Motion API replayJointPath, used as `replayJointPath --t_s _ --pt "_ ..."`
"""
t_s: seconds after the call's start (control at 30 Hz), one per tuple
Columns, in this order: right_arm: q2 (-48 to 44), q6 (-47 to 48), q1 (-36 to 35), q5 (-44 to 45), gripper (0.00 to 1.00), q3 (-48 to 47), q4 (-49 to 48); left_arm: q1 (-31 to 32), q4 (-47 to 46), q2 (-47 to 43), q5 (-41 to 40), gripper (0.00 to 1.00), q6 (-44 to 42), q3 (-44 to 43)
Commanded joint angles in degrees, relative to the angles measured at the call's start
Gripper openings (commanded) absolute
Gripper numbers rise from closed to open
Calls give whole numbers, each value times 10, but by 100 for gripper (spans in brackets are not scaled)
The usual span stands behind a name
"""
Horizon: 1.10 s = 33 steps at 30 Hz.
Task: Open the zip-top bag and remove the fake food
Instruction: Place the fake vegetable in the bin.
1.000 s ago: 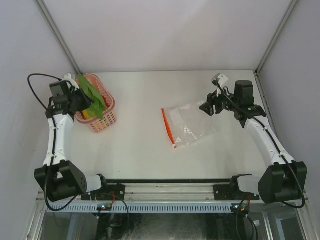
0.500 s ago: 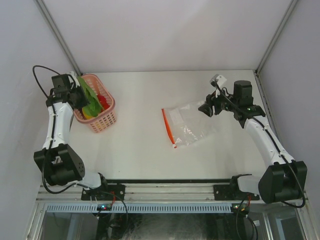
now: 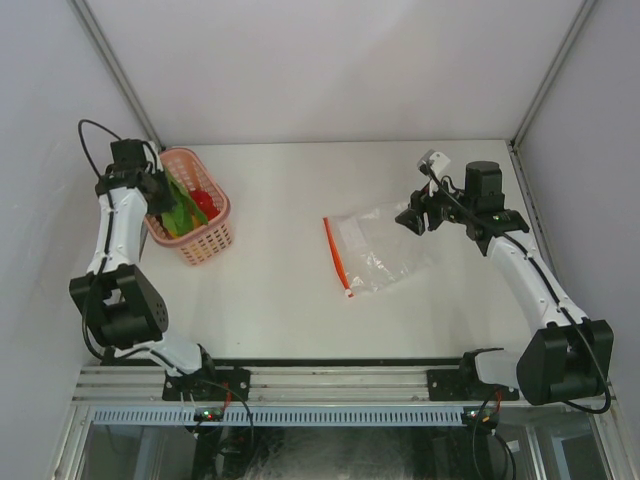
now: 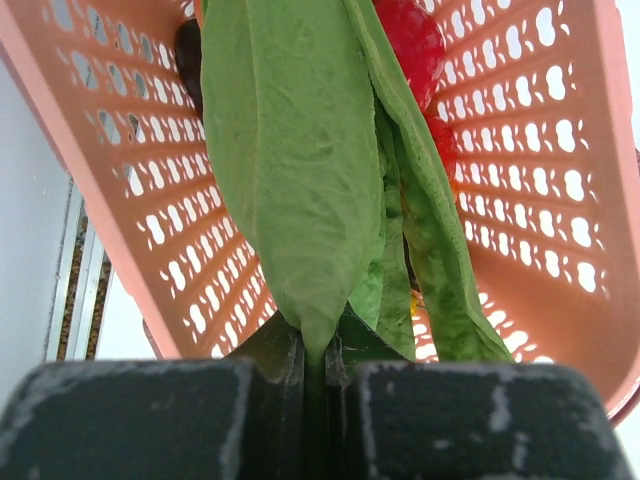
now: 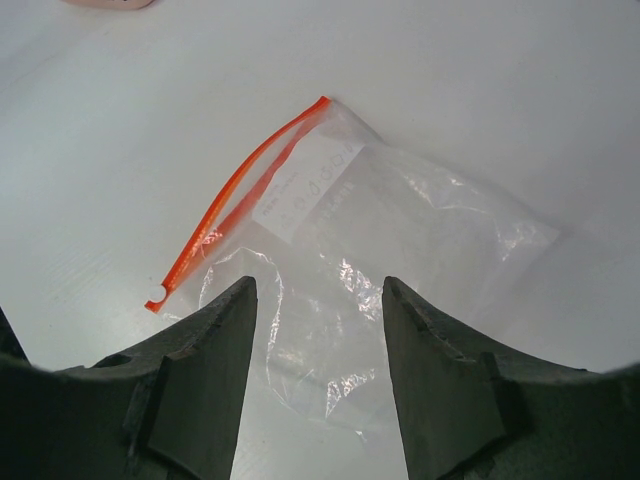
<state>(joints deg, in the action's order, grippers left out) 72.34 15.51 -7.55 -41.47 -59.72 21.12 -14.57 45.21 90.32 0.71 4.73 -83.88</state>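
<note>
**Operator:** What have your jaws got?

**Me:** My left gripper (image 4: 315,355) is pinched tight on the stem end of a green leafy piece (image 4: 290,170), which hangs into the pink basket (image 3: 207,246) with a red piece (image 4: 410,40) just behind it. My right gripper (image 5: 318,300) stands half-wide and holds nothing.

**Operator:** And the bag?

**Me:** The zip-top bag (image 3: 385,250) lies flat on the table (image 3: 280,300), well apart from the basket, at about 3 o'clock from it in the top view. It looks empty to me.

**Operator:** Which arm is nearer?

**Me:** The right, by far. It hovers over the bag's corner at 1 o'clock, while the zipper strip (image 3: 338,257) runs along the opposite edge, its long axis from roughly 11 to 5 o'clock. From my right wrist the strip slants from 1 down to 7 o'clock, lying at 10 o'clock from the jaws. I judge any next grasp there falls to the right arm.
</note>
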Motion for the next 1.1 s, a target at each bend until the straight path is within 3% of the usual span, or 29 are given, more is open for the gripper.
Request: replayJointPath --t_s 0.0,0.27,0.43,0.5,0.63,0.77,1.07 --pt "-1 9 -2 -12 53 -1 -6 17 23 23 -38 0 -36 -58" --pt "-2 10 2 -11 53 -1 -5 34 68 94 -45 2 -73 -128" --pt "-1 10 6 -15 53 -2 -4 59 78 138 -68 16 -90 -146" --pt "-1 11 8 -16 53 -1 -3 67 81 152 -94 34 -89 -153" --pt "-3 11 14 -18 53 -1 -3 91 81 139 -211 98 -80 -161" --pt "-2 11 14 -22 53 -1 -3 101 55 85 -218 100 -69 -153" --pt "-7 11 21 -27 52 -1 0 119 -39 -125 -114 100 -10 -49"
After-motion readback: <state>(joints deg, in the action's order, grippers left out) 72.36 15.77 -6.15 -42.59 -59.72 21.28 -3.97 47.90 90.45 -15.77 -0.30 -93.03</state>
